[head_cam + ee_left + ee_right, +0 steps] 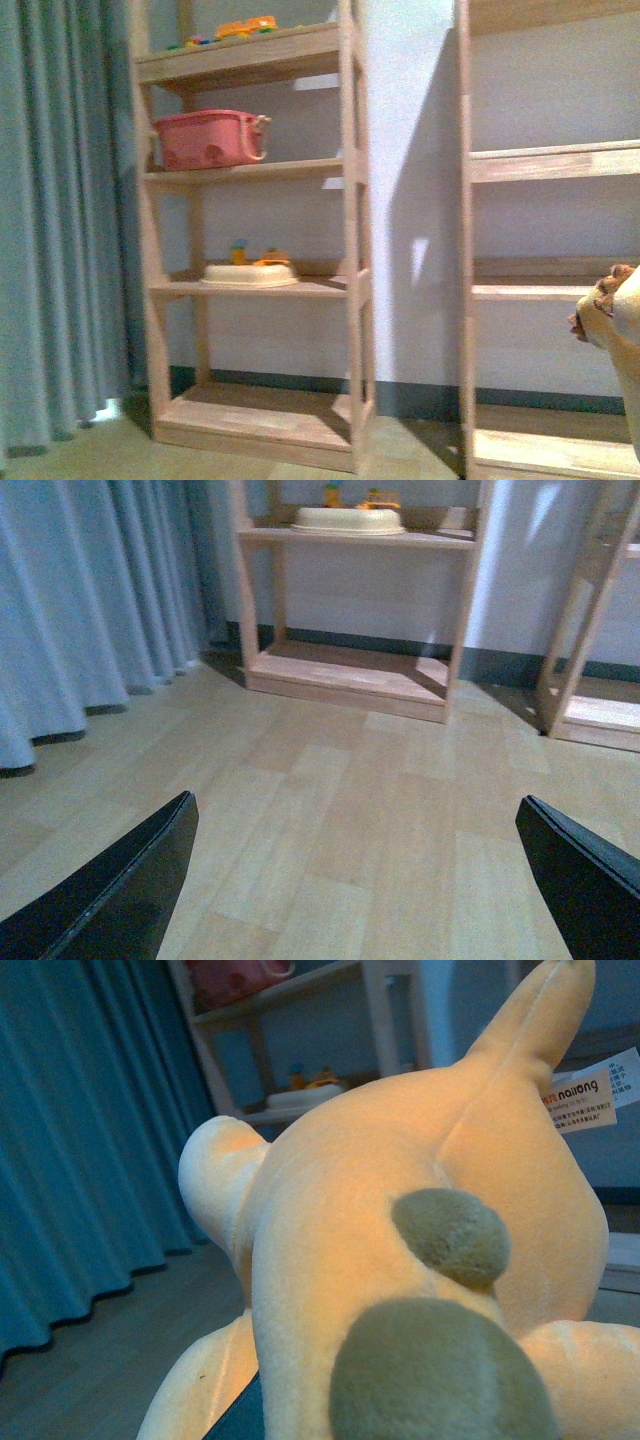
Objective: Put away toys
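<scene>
The orange-yellow plush animal fills the right wrist view, with grey-green spots and a white sewn-in label. My right gripper is shut on it, and its fingers are hidden under the soft body. In the front view only part of the plush animal shows, at the right edge and level with the lower shelves. My left gripper hangs open over bare floor, one black finger at each side and nothing between them.
A wooden shelf unit stands ahead to the left, holding a pink basket, a white tray and small toys on top. A second shelf unit stands to the right. Blue curtains hang on the left.
</scene>
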`<state>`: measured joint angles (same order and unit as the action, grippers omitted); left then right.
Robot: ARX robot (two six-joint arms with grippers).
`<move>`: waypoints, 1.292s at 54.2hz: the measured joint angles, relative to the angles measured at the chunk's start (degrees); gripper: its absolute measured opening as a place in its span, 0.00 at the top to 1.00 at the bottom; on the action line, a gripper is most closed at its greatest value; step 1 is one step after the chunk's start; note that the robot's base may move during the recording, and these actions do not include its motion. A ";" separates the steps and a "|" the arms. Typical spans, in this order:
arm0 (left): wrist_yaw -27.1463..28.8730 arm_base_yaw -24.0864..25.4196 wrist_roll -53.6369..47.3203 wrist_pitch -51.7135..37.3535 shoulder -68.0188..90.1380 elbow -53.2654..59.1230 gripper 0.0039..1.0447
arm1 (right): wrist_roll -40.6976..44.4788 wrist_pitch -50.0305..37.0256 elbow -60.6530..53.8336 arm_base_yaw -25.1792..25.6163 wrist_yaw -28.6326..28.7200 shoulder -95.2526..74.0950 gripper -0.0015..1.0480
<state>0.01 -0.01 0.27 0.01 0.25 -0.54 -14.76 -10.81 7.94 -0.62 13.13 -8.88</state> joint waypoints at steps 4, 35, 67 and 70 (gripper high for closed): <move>0.00 0.00 0.00 0.00 0.02 0.00 0.05 | 0.00 0.00 0.00 0.00 -0.04 0.00 0.81; 0.00 0.00 -0.02 0.00 -0.07 0.00 0.05 | 0.04 0.00 0.00 0.04 -0.02 0.22 0.81; 0.00 0.00 0.00 0.00 -0.04 0.00 0.05 | 0.02 0.00 0.00 0.04 -0.02 0.20 0.81; 0.00 0.00 -0.02 0.00 -0.07 0.00 0.05 | 0.02 0.00 0.00 0.04 0.00 0.22 0.81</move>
<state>0.01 -0.01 0.25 0.01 0.19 -0.54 -14.74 -10.81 7.94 -0.58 13.13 -8.67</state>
